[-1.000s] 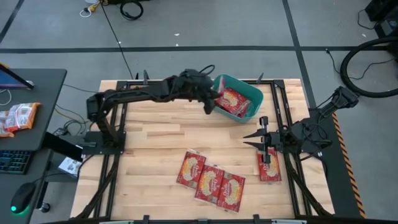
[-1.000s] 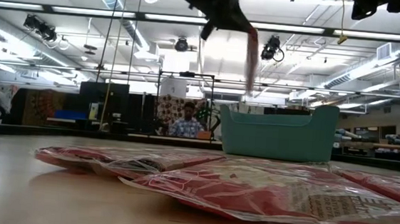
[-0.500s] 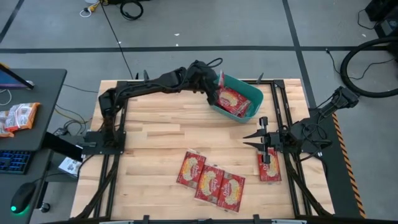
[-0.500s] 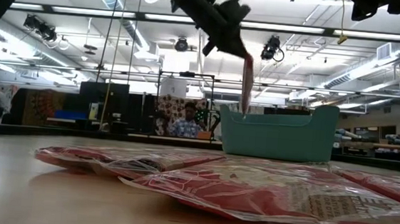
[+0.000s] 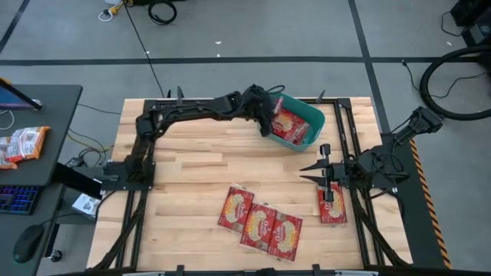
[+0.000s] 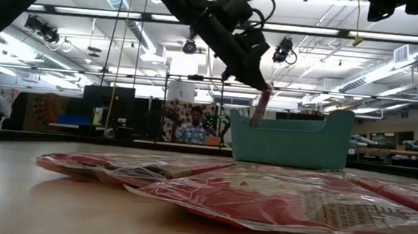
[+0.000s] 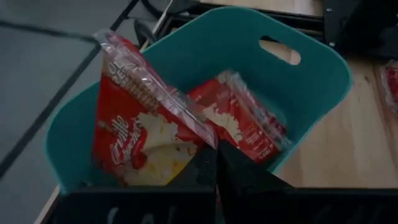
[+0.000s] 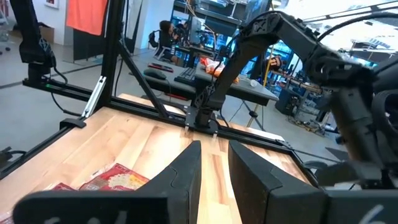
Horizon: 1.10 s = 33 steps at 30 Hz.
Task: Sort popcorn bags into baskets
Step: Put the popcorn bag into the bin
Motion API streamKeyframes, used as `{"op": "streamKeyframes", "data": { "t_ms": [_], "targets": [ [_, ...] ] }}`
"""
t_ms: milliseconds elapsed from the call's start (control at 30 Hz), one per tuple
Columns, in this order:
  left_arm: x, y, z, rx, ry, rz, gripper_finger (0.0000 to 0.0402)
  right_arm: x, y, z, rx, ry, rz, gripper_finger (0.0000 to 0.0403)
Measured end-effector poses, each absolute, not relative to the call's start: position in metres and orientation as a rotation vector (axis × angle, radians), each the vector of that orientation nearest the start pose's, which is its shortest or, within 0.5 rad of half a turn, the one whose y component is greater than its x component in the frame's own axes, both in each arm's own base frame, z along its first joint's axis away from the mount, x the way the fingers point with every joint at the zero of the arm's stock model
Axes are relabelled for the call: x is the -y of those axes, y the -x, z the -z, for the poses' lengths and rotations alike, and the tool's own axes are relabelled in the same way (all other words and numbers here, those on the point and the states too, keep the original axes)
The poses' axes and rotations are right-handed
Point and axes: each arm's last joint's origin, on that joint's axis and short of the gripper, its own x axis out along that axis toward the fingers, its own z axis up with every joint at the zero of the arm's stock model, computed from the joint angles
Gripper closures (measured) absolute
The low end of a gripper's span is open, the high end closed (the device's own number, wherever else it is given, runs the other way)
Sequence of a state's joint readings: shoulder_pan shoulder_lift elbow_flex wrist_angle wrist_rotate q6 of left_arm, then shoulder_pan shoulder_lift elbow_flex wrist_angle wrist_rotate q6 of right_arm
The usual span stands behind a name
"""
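Note:
My left gripper (image 5: 266,115) hangs over the near-left end of the teal tub (image 5: 311,115), shut on a red popcorn bag (image 7: 143,130). A second bag (image 5: 290,123) lies flat inside the tub. Three bags lie overlapping on the table's near middle (image 5: 259,222). One more bag (image 5: 332,204) lies at the near right, partly under my right gripper (image 5: 316,172), which is open and waits above the table. The low view shows the near bags (image 6: 299,203) flat on the wood and the tub (image 6: 289,142) behind them. My left gripper pinches the bag between its two fingers at a corner of the clear sealed edge (image 7: 202,127), coming from above and slanting down. The bag (image 6: 259,106) hangs tilted below the fingers. Its lower part is inside the tub, behind the rim.
Black frame rails run along the table's left, far and right edges (image 5: 349,130). A side desk on the left holds orange-and-white snack packets (image 5: 23,144) and a keyboard. A person sits in the room beyond the table (image 6: 193,127). Bare wood lies between the tub and the near bags.
My left gripper has moved toward the table's far right, over the tub, and has come down. The bag it holds went with it: a second ago it hung above the tub's rim, and now its lower part is inside the tub.

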<state>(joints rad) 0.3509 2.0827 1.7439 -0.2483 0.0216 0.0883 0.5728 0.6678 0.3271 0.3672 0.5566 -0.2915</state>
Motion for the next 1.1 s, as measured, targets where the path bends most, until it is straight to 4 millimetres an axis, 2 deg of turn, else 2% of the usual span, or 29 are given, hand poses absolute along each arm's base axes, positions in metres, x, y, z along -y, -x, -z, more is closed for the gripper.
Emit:
{"op": "streamKeyframes", "data": {
  "t_ms": [167, 267, 367, 467, 600, 733, 867, 1100],
  "targets": [
    [-0.156, -0.465, -0.243, -0.563, -0.025, -0.261, 0.0389, -0.072, -0.139, -0.244, 0.024, 0.278, -0.013, 0.0317],
    [-0.152, -0.473, -0.235, -0.533, -0.028, -0.241, 0.0367, -0.072, -0.139, -0.244, 0.024, 0.277, -0.013, 0.0317],
    [-0.148, -0.479, -0.226, -0.524, -0.012, -0.207, 0.0327, -0.072, -0.139, -0.244, 0.023, 0.278, -0.014, 0.0317],
    [-0.143, -0.481, -0.225, -0.512, 0.013, -0.202, 0.0279, -0.072, -0.139, -0.244, 0.023, 0.278, -0.015, 0.0317],
    [-0.129, -0.474, -0.24, -0.547, 0.026, -0.138, 0.0232, -0.072, -0.139, -0.243, 0.019, 0.281, -0.015, 0.0317],
    [-0.103, -0.462, -0.258, -0.637, -0.003, 0.012, 0.0223, -0.072, -0.139, -0.243, 0.016, 0.282, -0.016, 0.0317],
    [-0.066, -0.452, -0.249, -0.815, -0.003, 0.196, 0.0232, -0.072, -0.139, -0.243, 0.017, 0.279, -0.016, 0.0317],
    [-0.004, -0.432, -0.226, -1.154, -0.001, 0.317, 0.0239, -0.072, -0.139, -0.244, 0.022, 0.271, -0.015, 0.0317]
  ]
}}
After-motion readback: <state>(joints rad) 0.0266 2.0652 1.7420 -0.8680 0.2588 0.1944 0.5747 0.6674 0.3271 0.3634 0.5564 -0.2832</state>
